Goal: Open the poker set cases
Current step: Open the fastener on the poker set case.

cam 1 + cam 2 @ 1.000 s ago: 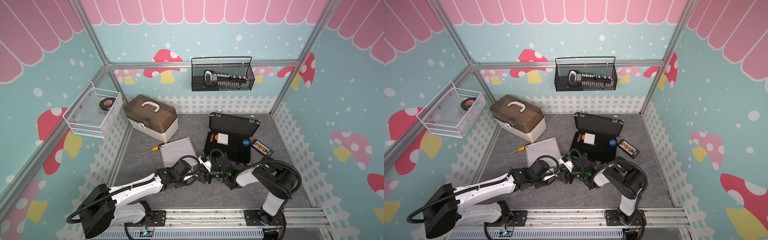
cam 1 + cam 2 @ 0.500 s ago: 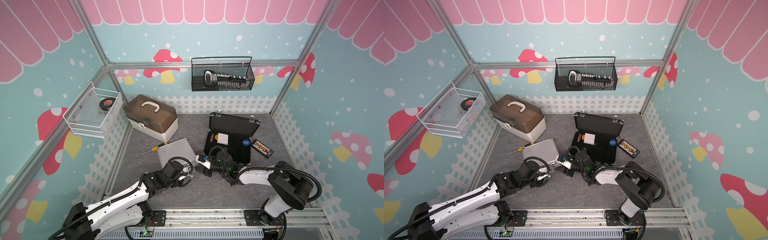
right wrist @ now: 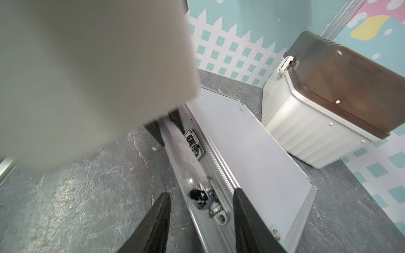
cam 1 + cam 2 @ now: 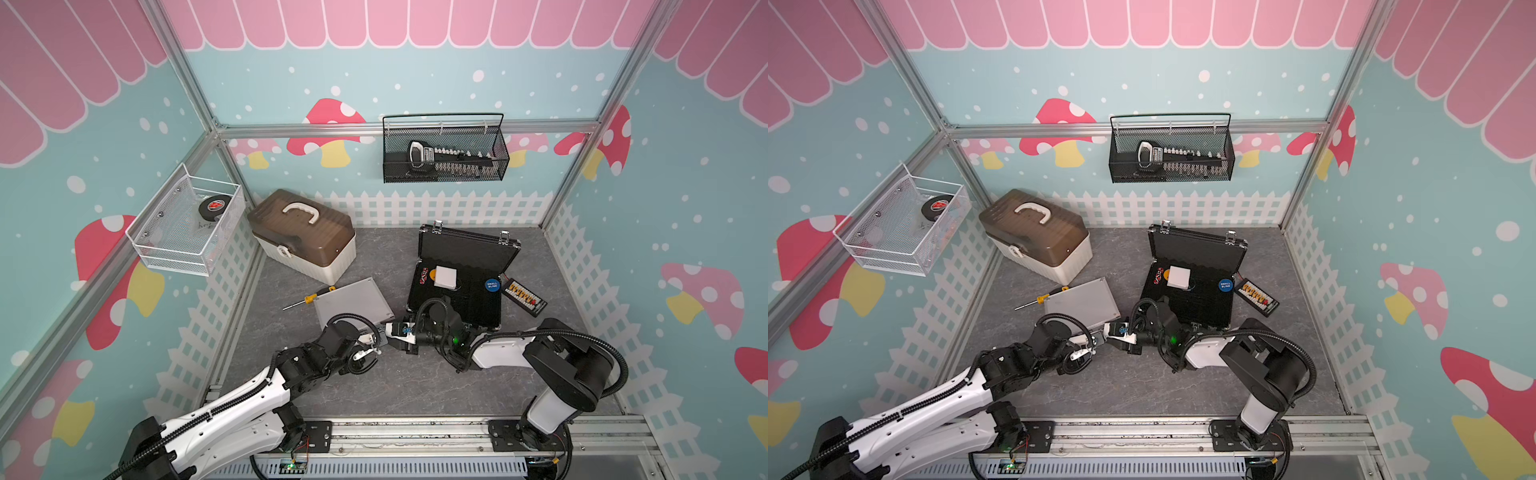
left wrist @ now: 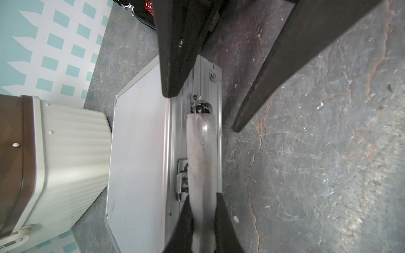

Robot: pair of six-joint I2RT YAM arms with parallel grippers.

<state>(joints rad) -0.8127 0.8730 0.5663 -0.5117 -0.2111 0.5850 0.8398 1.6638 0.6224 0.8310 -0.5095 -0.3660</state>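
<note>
Up front: silver ribbed aluminium case (image 4: pixel 353 301), lid down.
Left gripper (image 5: pixel 203 198) clamps its grey handle (image 5: pixel 200 149); right gripper (image 3: pixel 201 193), part-open, straddles the handle's end, holding nothing. Lifting with a latch (image 5: pixel 183 175) fastened could drag the light case. Behind, the large black case (image 4: pixel 467 251) stands open.

On the tabletop (image 4: pixel 399 386), the smaller poker case (image 4: pixel 353 305) lies near the middle, with the larger poker case (image 4: pixel 461 299) just to its right. A screwdriver (image 4: pixel 307 299) lies just beside the smaller case's far left corner. Behind that stands a handled storage box (image 4: pixel 303 237). A small flat strip (image 4: pixel 524 296) lies right of the larger case. A tape roll (image 4: pixel 214 205) sits in the left-wall wire basket (image 4: pixel 166 253).
</note>
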